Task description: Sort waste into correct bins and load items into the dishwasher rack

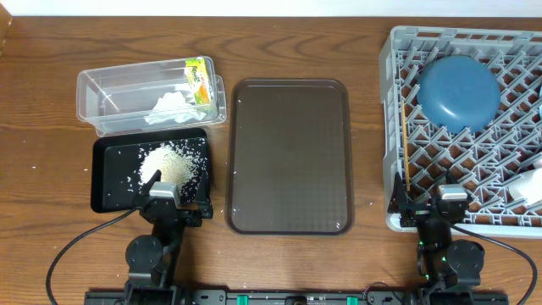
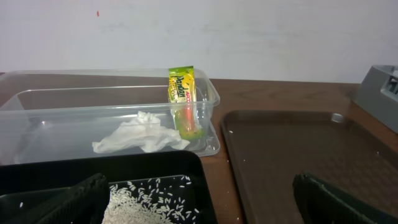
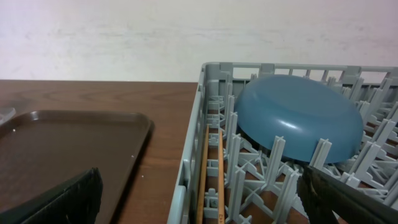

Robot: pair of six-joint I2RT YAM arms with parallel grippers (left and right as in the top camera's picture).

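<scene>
Overhead layout: everything is placed against the brown serving tray, which lies at the middle of the wooden table.
Dishwasher rack: grey, right of the brown tray, with a narrow strip of table between them.
Clear tub: left of the brown tray, level with its far half.
Black tray: left of the brown tray, level with its near half, just in front of the tub.
Blue bowl: upside down and tilted on the rack's pegs, in the far part of the rack.
White cup: at the rack's side farthest from the brown tray, only partly in frame.
Chopsticks: lying together along the rack wall nearest the brown tray.
Tissue: crumpled on the tub floor.
Wrapper: yellow-green, standing upright in the tub at the end nearest the brown tray.
Rice: a heap in the black tray, with loose grains scattered around it.
Left gripper: over the black tray's near edge, fingers wide apart, holding nothing.
Right gripper: at the rack's near corner closest to the brown tray, fingers wide apart, holding nothing.
</scene>
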